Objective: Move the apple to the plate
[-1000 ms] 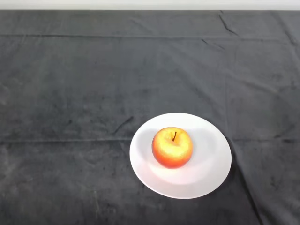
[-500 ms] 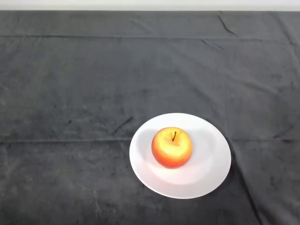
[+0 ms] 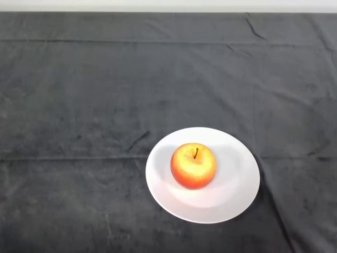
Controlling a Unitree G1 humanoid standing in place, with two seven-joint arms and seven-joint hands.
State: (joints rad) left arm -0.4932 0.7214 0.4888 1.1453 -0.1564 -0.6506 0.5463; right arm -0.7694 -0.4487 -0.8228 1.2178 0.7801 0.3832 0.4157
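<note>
A red and yellow apple (image 3: 193, 166) stands upright, stem up, on a white round plate (image 3: 237, 190). The apple sits a little left of the plate's middle. The plate lies on the dark cloth, right of the centre and near the front of the table.
The dark cloth (image 3: 105, 95) covers the whole table and has creases and folds. The table's far edge (image 3: 168, 10) runs along the top of the view.
</note>
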